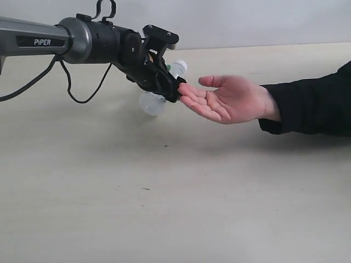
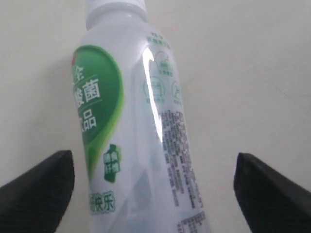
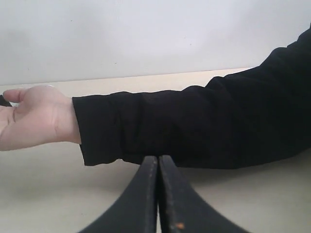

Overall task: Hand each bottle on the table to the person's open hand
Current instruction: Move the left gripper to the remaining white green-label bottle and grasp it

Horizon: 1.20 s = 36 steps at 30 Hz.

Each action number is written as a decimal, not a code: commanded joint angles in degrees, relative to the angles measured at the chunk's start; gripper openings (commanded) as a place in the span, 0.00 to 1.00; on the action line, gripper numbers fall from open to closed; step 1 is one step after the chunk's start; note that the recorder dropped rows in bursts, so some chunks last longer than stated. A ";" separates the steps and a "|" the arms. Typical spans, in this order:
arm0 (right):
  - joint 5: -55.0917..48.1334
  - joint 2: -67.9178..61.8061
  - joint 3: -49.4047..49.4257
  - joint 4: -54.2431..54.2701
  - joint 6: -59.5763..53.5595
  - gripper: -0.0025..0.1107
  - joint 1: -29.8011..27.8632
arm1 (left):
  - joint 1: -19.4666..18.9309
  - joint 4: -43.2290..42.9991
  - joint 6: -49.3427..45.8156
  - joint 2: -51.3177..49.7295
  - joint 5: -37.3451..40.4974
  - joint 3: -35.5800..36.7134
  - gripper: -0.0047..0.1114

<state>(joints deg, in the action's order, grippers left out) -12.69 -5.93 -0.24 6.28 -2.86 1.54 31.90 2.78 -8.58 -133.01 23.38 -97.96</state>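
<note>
Your left gripper [image 2: 154,160] has its jaws spread, with a gap on each side of the green-white label bottle [image 2: 131,121], so I judge it loose rather than clamped. That clear, pale-capped bottle sits tilted at the fingertips of the person's open hand [image 1: 230,101], held palm up over the table [image 1: 164,208] to receive it. Your right gripper [image 3: 158,194] is pinched closed near the black sleeve [image 3: 194,126].

We log the left arm [image 1: 38,38]: grey metal tube, white "PiPER" lettering [image 1: 42,41] on a black band, black wrist housing. A thin black cable [image 1: 68,82] loops under it. The left tool [image 1: 173,87] is black and blocky. The right tool [image 3: 158,194] is matte black and tapered, with a small orange fleck.
</note>
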 commanded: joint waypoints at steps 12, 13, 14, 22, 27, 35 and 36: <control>0.53 -0.13 0.24 -0.32 -0.07 0.02 -0.24 | 0.04 -2.78 -0.21 0.31 0.90 0.07 0.77; 0.42 -0.13 0.24 -0.32 -0.07 0.02 -0.24 | 0.04 -3.29 -0.21 0.31 1.16 0.07 0.77; 0.42 -0.13 0.24 -0.32 -0.07 0.02 -0.24 | 0.04 -3.80 -0.21 0.31 1.14 0.07 0.77; 0.42 -0.13 0.24 -0.32 -0.07 0.02 -0.24 | -0.44 -3.93 -0.21 -1.60 2.26 0.07 0.77; 0.42 -0.13 0.24 -0.32 -0.07 0.02 -0.24 | -0.57 -3.93 -0.01 -3.06 3.60 0.07 0.77; 0.42 -0.13 0.24 -0.32 -0.07 0.02 -0.24 | -0.57 -3.93 1.41 -3.07 5.19 0.07 0.77; 0.42 -0.13 0.24 -0.32 -0.07 0.02 -0.24 | -0.57 -3.93 1.41 -3.07 5.19 0.07 0.77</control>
<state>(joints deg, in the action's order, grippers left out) -12.69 -5.93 -0.24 6.28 -2.86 1.54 31.51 -0.94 -7.58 -135.65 26.72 -98.07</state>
